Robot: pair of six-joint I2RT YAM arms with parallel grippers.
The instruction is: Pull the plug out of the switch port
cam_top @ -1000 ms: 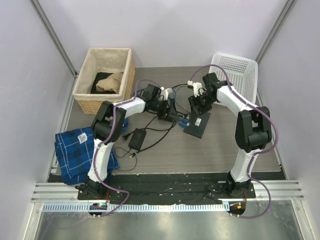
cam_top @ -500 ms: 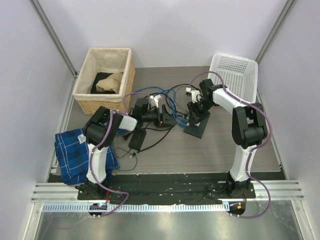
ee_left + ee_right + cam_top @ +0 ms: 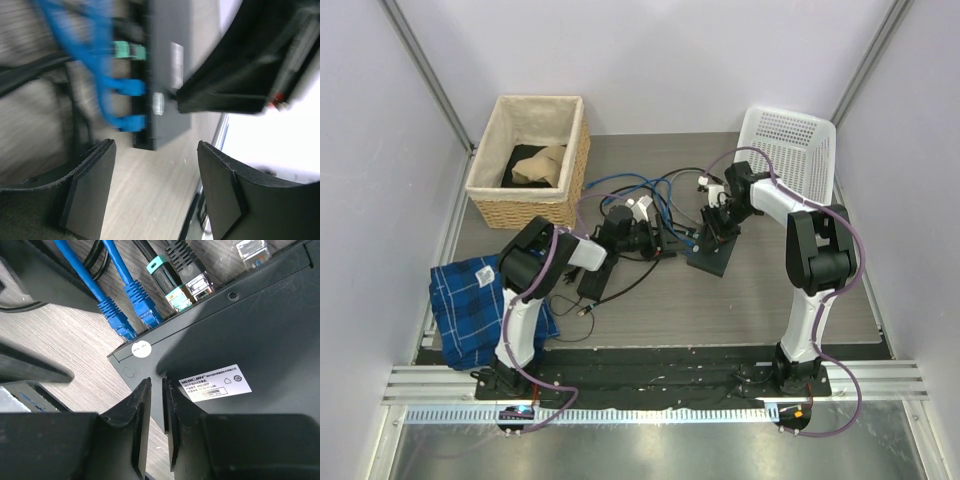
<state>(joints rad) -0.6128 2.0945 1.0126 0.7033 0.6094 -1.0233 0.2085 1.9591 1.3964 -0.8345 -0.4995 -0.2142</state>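
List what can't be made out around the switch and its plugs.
1. Left wrist view: motion blur smears the blue plugs and the label on the switch port; the text is unreadable.
2. Top view: the sockets are too small to count; the right gripper overlaps the far end of the box.
3. Right wrist view: a clear plug is cut by the top edge; the dark gap hides whether the nearly closed jaws pinch anything.
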